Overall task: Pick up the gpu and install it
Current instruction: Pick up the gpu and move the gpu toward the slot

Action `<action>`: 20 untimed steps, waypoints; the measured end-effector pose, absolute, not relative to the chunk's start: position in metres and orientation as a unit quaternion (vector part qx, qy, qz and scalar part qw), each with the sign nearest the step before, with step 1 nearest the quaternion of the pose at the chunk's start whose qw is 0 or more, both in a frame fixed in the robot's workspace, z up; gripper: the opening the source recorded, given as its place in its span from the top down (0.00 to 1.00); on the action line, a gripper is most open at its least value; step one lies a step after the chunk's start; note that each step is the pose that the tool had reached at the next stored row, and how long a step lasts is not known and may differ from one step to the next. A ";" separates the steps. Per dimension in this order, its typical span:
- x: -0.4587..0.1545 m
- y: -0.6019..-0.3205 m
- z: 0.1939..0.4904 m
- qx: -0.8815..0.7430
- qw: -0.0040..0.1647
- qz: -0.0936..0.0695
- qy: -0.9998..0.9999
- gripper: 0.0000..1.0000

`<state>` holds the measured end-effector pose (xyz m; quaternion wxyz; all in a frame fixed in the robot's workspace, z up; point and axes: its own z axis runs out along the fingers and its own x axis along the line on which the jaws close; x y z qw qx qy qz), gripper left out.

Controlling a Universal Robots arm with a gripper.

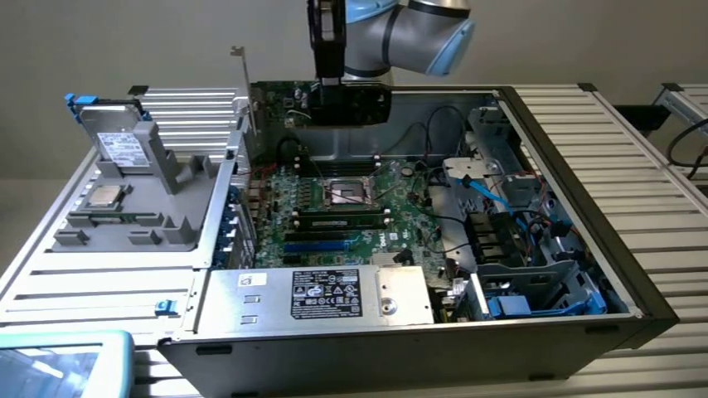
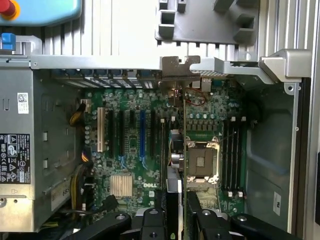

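while aloft, gpu (image 1: 345, 106) w/in claw (image 2: 176, 222)

Even, diffuse light; soft shadows inside the open black metal computer case (image 1: 387, 358); mild glare on the ribbed silver surface (image 1: 625, 157).

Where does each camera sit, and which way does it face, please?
Exterior view: off the arm, raised near the power supply end, looking down into the open computer case; arm and tool, holding the gpu, show.
Wrist view: on the wrist, looking down onto the motherboard; the tool's fingers show.
Shared: gpu, motherboard, CPU socket, power supply.
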<state>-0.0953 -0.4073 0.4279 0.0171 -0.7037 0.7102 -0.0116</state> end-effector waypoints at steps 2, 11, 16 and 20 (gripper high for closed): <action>-0.095 -0.410 0.427 -0.701 0.017 -0.012 0.713 0.73; -0.095 -0.424 0.422 -0.687 0.017 -0.012 0.726 0.73; -0.095 -0.428 0.422 -0.685 0.016 -0.011 0.728 0.73; -0.095 -0.428 0.422 -0.685 0.016 -0.011 0.728 0.73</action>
